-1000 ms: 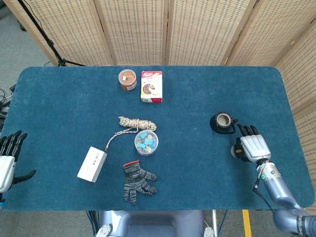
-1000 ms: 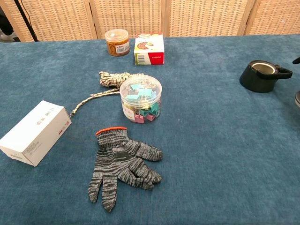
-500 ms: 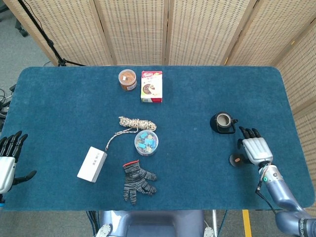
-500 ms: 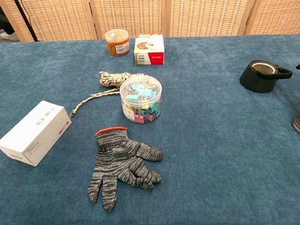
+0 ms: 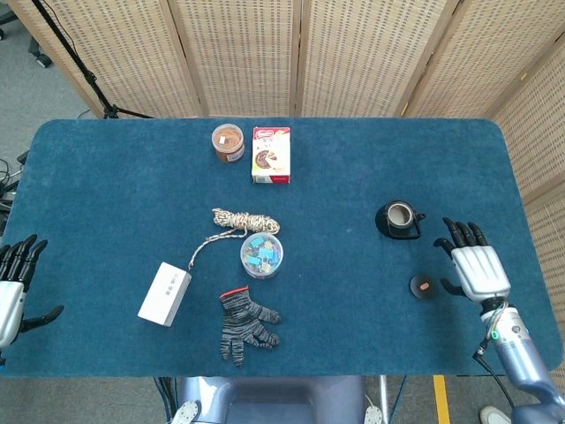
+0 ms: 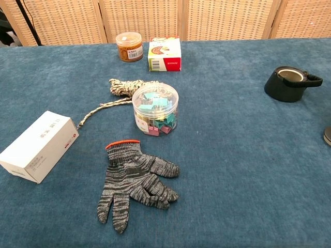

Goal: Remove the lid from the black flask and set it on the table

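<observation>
**Lid off, lying on surface**

Chest view: lid [image 6: 328, 135] is cut off at the right edge, and neither hand is seen there. Head view: lid [image 5: 424, 286] is seen whole, flat on the blue surface [image 5: 353, 336], just beside the right hand [image 5: 477, 268], fingers spread, nothing held. Black flask [image 5: 398, 219] stands uncapped nearby. Left hand [image 5: 12, 291] is partly cropped at the frame edge, fingers apart, empty.

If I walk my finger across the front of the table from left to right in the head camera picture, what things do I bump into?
Left hand → white box → glove → lid → right hand.
</observation>
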Available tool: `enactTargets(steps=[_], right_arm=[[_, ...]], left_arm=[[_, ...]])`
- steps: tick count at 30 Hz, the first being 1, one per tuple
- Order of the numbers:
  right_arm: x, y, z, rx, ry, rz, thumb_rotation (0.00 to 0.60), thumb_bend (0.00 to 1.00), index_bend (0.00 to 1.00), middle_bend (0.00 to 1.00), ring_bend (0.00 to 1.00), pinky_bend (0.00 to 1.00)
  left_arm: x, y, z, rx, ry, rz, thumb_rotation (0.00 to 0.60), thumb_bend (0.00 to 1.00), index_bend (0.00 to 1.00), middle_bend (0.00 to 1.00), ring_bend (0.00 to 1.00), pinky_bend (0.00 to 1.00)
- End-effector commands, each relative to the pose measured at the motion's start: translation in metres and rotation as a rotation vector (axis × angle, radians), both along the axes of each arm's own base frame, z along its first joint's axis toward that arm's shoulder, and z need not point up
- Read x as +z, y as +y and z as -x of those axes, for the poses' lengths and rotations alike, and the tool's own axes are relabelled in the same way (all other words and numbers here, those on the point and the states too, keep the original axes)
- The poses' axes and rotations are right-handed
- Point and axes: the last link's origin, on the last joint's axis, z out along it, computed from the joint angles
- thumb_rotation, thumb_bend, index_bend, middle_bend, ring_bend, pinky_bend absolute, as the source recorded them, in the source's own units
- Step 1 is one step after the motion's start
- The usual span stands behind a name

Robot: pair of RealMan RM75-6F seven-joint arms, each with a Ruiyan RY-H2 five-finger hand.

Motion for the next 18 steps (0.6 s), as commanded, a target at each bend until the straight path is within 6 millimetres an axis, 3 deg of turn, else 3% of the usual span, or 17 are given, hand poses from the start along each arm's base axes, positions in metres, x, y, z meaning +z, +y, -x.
enactTargets(steps=[1, 7, 18], right_arm=[[0.002, 0.016, 0.010, -0.017, -0.018, 0.014, 0.600, 0.00, 0.01, 0.00, 0.00, 0.00], [0.005, 0.039, 0.022, -0.009, -0.022, 0.065, 0.600, 0.00, 0.00, 0.00, 0.00, 0.00], [0.011, 0.066, 0.024, 0.031, -0.023, 0.134, 0.600, 0.00, 0.00, 0.00, 0.00, 0.00]], left_arm=[[0.000, 0.003, 0.003, 0.017, 0.003, 0.007, 0.600, 0.03, 0.00, 0.00, 0.00, 0.00], [0.004, 0.006, 0.006, 0.035, 0.004, 0.016, 0.600, 0.03, 0.00, 0.00, 0.00, 0.00], [0.008, 0.001, 0.008, 0.025, -0.017, 0.031, 0.600, 0.03, 0.00, 0.00, 0.00, 0.00]])
